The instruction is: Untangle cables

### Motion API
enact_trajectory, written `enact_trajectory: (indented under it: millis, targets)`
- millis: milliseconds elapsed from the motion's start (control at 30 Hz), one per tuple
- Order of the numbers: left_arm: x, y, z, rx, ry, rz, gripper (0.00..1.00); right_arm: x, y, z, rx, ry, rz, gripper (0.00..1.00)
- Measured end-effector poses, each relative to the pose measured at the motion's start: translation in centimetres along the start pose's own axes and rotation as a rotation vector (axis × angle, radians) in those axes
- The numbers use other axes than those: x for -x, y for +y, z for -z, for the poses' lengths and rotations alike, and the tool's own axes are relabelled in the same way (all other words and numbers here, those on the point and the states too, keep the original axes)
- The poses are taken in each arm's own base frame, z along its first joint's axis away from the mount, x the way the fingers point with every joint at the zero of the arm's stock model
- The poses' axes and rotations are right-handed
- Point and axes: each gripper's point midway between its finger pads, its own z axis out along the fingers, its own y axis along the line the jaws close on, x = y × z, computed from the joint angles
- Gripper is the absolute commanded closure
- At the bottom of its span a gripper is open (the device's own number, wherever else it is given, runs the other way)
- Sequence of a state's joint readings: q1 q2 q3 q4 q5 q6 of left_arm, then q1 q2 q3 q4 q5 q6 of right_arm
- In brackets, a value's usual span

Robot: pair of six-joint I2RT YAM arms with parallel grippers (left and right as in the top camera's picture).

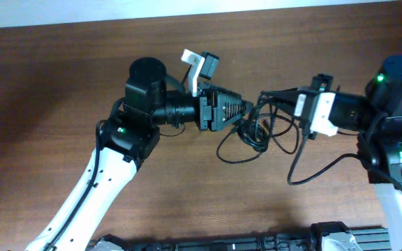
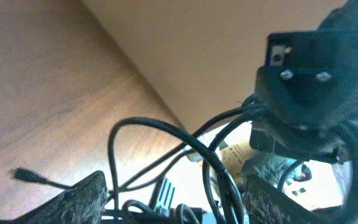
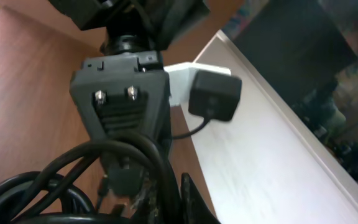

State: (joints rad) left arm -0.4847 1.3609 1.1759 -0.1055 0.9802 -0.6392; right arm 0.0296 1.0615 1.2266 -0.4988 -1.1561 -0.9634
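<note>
the cables (image 1: 257, 132) hang in a loose bunch above the table (image 1: 61, 84), right between the two arms. the left claw (image 2: 179, 202) is wide, with cords running between its fingers. the right claw (image 3: 173, 202) is shut tight on the cables. the cords look light, thin and floppy, so i think grabbing one strand near the knot works best. the bunch stretches left to right, and one long tail curls away toward the right arm.
</note>
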Motion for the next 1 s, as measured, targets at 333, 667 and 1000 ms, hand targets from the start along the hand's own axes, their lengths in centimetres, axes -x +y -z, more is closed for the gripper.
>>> enact_trajectory:
  millis: [333,667,1000]
  targets:
    - [-2.7,0.4,0.1,-0.004,0.102,0.139,0.45,-1.2,-0.6,-1.6,0.01,0.006,0.036,0.96]
    - [-3.0,0.3,0.2,-0.015,0.119,0.157,0.67,-1.0,-0.5,-2.0,0.015,0.004,0.052,0.96]
    - [-3.1,0.3,0.2,-0.015,0.122,0.158,0.73,-0.7,0.3,-4.1,0.058,-0.026,0.074,0.96]
